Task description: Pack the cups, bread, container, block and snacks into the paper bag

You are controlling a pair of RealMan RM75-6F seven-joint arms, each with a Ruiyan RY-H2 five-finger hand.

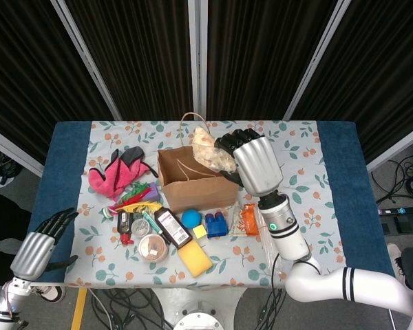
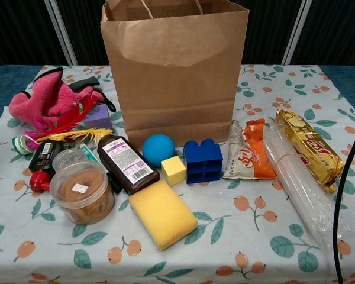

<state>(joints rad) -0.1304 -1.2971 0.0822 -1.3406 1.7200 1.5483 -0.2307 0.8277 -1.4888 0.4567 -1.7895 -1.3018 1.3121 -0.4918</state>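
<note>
Held the wrapped bread (image 1: 215, 152) in the right hand (image 1: 251, 162), fingers clamped round it, above the open mouth of the paper bag (image 1: 197, 179) standing mid-table, while the left hand (image 1: 43, 242) hung off the near left table edge, fingers apart, holding nothing.

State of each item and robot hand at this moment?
paper bag: upright, open
bread: held over the bag's opening
right robot hand: gripping the bread
left robot hand: off the table, empty, fingers apart
round container: lidded, on table
blue block: on table
</note>
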